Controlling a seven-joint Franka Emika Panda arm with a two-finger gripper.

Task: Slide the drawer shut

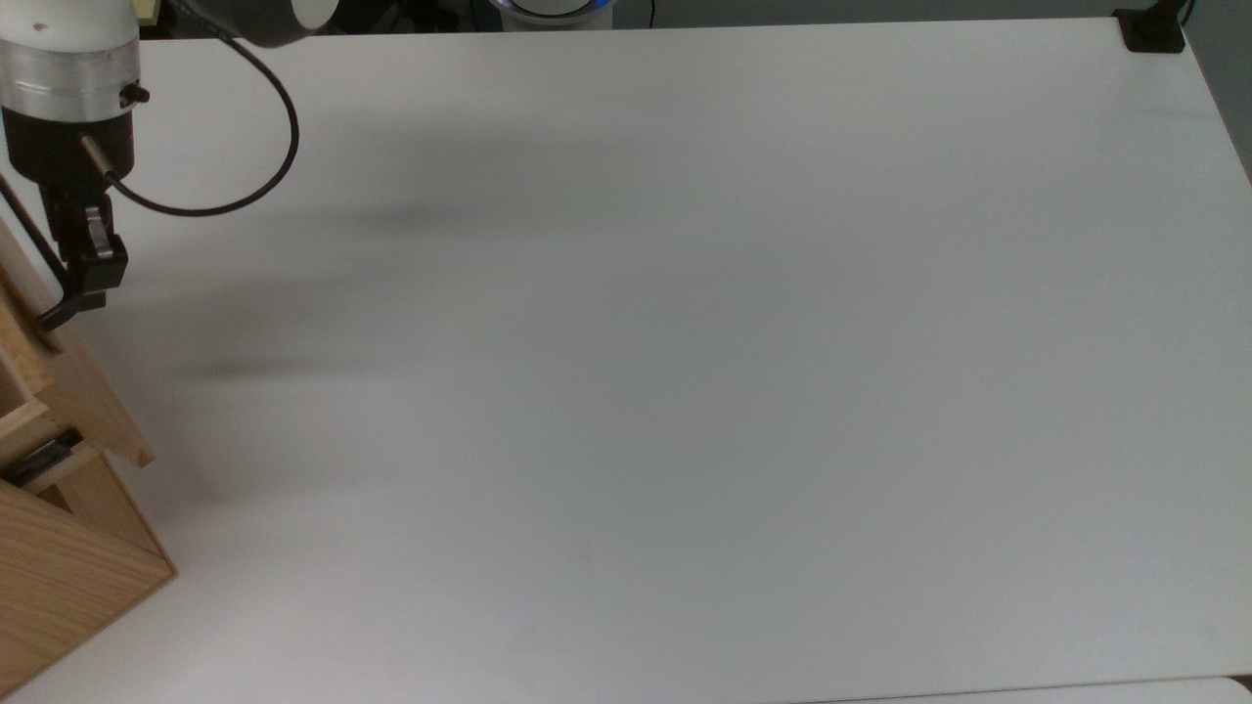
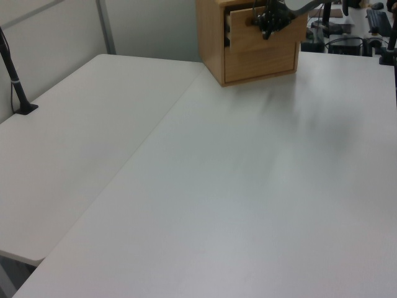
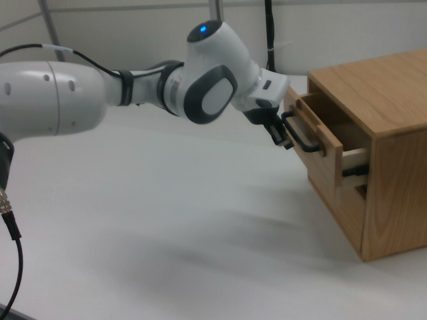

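The white desk (image 1: 685,391) spreads across most of the top view, and in the left view a seam runs along its surface. The white Panda arm (image 3: 100,93) reaches across it from the right view's left toward the wooden cabinet (image 3: 393,153), which stands at the right view's right, at the top view's left edge and at the far end of the desk in the left view. The drawer (image 3: 320,143), the upper one of the cabinet, stands a little way out of the cabinet body, its light pine front panel angled toward the arm and a short piece of black side rail (image 3: 353,172) showing between the panel and the cabinet. The gripper (image 3: 283,132) sits at the black bar handle (image 3: 303,139) on the drawer front, jaws set around the bar; whether they pinch it tight cannot be told. A black cable (image 1: 235,186) loops from the wrist in the top view.
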